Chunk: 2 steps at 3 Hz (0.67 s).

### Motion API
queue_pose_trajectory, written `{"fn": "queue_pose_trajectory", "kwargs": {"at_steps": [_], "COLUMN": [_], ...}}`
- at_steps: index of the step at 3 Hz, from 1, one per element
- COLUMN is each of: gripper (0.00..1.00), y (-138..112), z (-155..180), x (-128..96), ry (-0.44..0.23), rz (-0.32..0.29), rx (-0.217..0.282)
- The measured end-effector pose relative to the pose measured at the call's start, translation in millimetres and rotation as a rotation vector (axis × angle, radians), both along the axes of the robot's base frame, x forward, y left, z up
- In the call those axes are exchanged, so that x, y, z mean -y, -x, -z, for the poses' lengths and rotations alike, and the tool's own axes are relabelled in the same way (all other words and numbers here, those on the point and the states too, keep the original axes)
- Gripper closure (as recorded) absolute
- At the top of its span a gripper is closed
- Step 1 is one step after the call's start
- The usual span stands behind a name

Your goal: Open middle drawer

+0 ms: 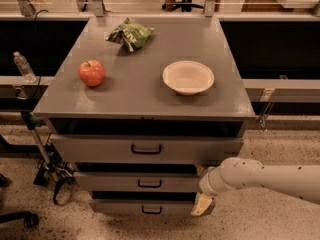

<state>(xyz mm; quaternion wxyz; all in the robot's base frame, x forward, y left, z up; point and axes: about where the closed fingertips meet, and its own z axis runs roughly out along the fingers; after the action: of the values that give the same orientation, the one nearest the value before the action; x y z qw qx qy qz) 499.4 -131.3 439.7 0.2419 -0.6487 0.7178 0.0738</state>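
Observation:
The grey cabinet (145, 96) has three drawers. The middle drawer (110, 182) is a shallow grey front with a small black loop handle (149, 183), below the taller top drawer (100, 149) and above the lowest drawer (115, 207). A dark gap shows above its front. My gripper (201, 205) hangs at the end of the white arm (260, 176), which comes in from the right. The gripper is at the right end of the drawer fronts, at the height of the middle drawer and to the right of the middle handle. It holds nothing that I can see.
On the cabinet top lie a red apple (91, 73), a white bowl (188, 77) and a green chip bag (130, 34). A water bottle (23, 66) stands on a ledge at left. A stand with cables (47, 166) is beside the cabinet's left side.

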Motion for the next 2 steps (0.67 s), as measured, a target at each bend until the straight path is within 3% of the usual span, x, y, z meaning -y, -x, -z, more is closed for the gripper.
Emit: {"fn": "queue_pose_trajectory", "kwargs": {"at_steps": [1,2], "gripper": [0.18,0.49], "y": [-5.3,-4.8], "z": [7.3,16.2], "x": [-3.7,-8.6], "ry": [-0.006,-0.010], "rz": [-0.004,-0.015], "rx": [-0.007,-0.027]}}
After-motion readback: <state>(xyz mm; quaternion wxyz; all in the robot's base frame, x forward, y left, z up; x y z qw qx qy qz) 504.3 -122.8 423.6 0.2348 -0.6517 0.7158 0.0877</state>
